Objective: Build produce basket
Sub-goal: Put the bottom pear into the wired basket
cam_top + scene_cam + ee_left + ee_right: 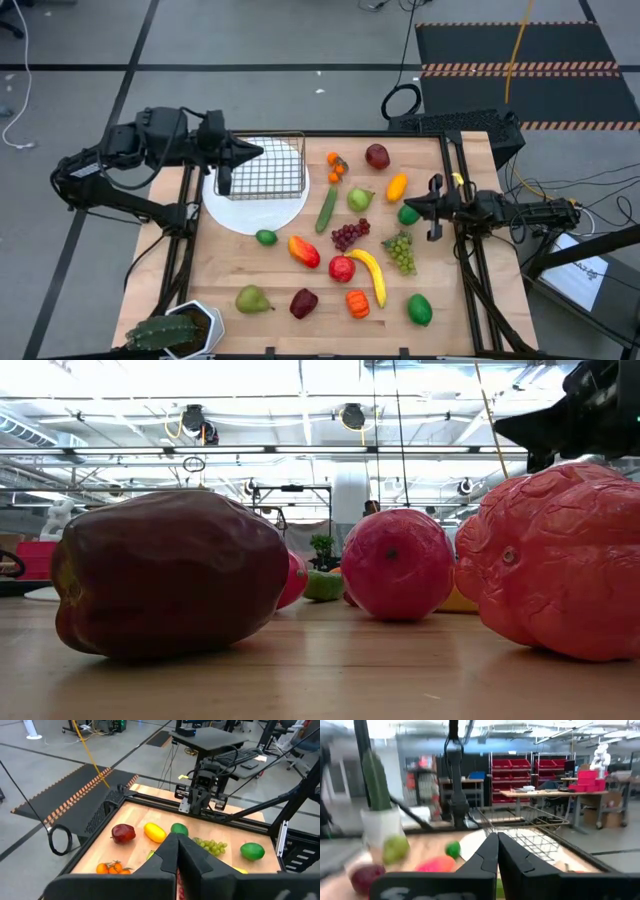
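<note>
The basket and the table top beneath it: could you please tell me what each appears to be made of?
The basket looks like thin dark metal wire: an open grid with see-through sides. The table top appears to be pale matte wood, judging by its board seams and grain.

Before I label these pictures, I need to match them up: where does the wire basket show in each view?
High view: the wire basket sits on the white plate, upper left of the table, by the left arm.
Low view: not in it.
Left wrist view: not in it.
Right wrist view: right of centre, beyond the shut fingers, on the plate.
Shared landmark: the white plate under it.
</note>
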You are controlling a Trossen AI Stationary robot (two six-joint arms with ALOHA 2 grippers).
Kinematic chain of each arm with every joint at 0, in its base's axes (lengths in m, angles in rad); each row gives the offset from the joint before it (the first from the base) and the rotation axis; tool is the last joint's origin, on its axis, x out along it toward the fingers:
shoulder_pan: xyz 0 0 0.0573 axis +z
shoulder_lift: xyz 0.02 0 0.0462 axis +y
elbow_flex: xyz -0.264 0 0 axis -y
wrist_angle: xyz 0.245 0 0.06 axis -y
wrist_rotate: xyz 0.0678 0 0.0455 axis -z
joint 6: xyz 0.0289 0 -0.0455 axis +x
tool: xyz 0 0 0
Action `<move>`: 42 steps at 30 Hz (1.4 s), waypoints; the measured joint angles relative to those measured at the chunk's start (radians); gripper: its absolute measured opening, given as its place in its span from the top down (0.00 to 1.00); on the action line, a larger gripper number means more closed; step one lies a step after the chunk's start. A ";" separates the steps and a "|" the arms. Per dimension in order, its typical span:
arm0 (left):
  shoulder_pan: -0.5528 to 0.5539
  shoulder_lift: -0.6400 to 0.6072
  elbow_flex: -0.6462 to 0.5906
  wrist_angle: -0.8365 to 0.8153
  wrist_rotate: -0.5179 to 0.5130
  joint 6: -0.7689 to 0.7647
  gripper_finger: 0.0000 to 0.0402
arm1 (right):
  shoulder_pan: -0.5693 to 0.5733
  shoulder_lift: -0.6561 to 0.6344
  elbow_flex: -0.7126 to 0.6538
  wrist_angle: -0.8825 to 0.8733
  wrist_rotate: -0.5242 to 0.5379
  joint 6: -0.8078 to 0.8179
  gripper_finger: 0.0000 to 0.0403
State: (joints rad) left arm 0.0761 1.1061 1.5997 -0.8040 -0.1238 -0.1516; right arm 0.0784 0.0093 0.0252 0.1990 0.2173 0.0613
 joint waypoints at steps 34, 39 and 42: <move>0.001 0.000 0.000 -0.008 -0.004 0.099 0.94 | 0.000 0.884 1.261 -0.706 0.047 0.216 1.00; 0.001 0.000 0.000 -0.009 -0.004 0.099 0.94 | 0.003 0.912 1.261 -0.684 0.042 0.285 1.00; 0.001 0.000 0.000 -0.013 -0.003 0.099 0.94 | 0.008 0.928 1.261 -0.689 0.041 0.321 1.00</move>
State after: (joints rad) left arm 0.0772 1.1061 1.5993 -0.8168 -0.1272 -0.0528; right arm 0.0863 0.9372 1.2858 -0.4899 0.2586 0.3824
